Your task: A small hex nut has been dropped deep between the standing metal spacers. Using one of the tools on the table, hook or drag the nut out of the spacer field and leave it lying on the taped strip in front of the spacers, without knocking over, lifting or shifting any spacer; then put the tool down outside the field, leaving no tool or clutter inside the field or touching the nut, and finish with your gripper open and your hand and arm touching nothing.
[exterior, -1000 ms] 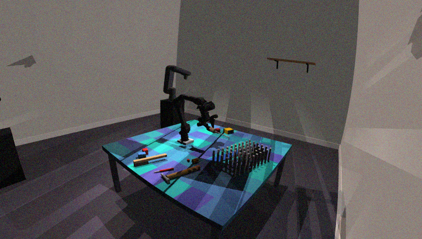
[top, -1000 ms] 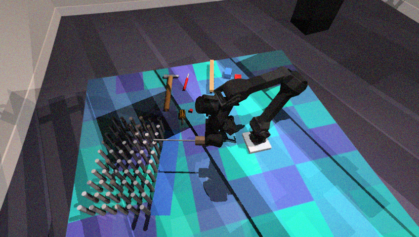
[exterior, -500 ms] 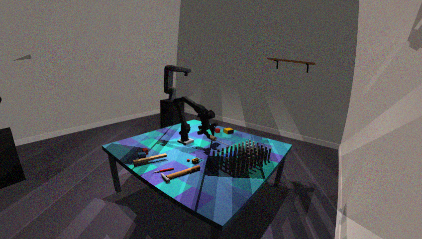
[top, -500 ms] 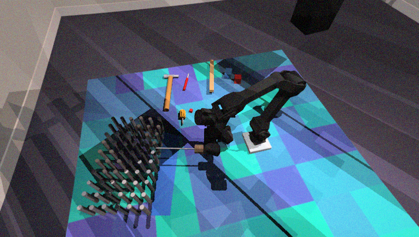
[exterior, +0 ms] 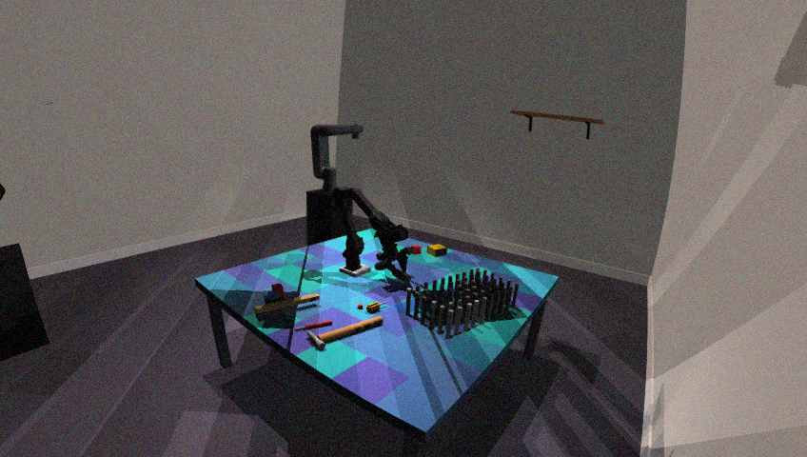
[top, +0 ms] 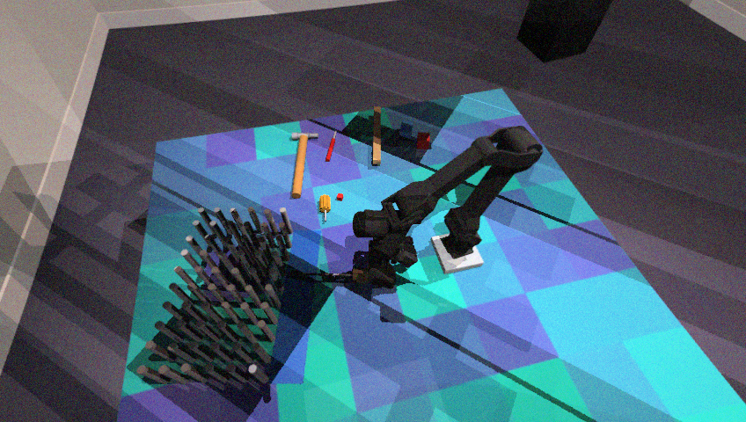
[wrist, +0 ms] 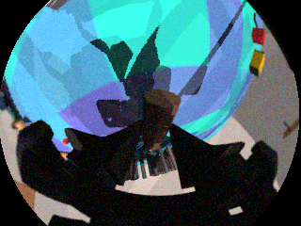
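My gripper (top: 368,276) (wrist: 156,124) is shut on the brown handle (top: 358,275) (wrist: 161,113) of a thin-rod tool, low over the table in front of the spacers. The rod (top: 332,275) points at the front edge of the field; its dark tip is hard to see, and I cannot tell whether it is between spacers. The grey metal spacers (top: 286,221) (exterior: 450,323) stand upright in several rows. The blue taped strip (top: 306,248) runs along their front, partly in shadow. The hex nut cannot be made out in any view.
A yellow screwdriver (top: 324,202) (exterior: 372,307), a small red cube (top: 340,197), a hammer (top: 299,167) (exterior: 353,329), a red-handled tool (top: 330,149) and a wooden bar (top: 376,135) lie to one side. Red (top: 422,140) and blue (top: 405,129) blocks are beyond. A yellow block (exterior: 436,249) (wrist: 257,63) sits opposite.
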`<state>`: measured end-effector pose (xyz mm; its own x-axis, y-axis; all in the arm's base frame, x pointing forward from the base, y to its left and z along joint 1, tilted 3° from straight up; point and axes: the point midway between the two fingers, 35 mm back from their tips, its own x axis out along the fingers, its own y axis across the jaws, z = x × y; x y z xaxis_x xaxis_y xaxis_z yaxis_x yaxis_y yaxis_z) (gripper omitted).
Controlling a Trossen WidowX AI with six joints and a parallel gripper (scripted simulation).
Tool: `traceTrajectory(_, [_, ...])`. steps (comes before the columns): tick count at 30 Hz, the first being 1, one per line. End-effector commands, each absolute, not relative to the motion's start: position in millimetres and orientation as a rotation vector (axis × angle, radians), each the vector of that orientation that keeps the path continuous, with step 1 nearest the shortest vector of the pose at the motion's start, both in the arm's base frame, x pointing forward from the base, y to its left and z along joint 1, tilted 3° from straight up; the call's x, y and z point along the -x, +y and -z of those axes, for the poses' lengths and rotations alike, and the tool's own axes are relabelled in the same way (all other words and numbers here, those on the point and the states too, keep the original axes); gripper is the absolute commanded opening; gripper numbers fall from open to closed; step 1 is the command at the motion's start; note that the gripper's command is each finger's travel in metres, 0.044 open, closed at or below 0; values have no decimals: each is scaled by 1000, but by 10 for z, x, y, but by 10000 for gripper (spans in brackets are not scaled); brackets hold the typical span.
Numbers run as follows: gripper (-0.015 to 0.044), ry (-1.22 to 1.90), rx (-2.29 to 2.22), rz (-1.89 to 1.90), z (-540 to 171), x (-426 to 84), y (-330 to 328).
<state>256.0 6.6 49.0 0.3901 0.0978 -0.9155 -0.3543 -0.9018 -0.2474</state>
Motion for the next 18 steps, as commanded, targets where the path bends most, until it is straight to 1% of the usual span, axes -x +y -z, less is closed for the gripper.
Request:
traceTrajectory(1, [0,212,2253,-1520,-430,-2543,71])
traceTrajectory(18, [0,212,2253,-1519,-434,-2624,41])
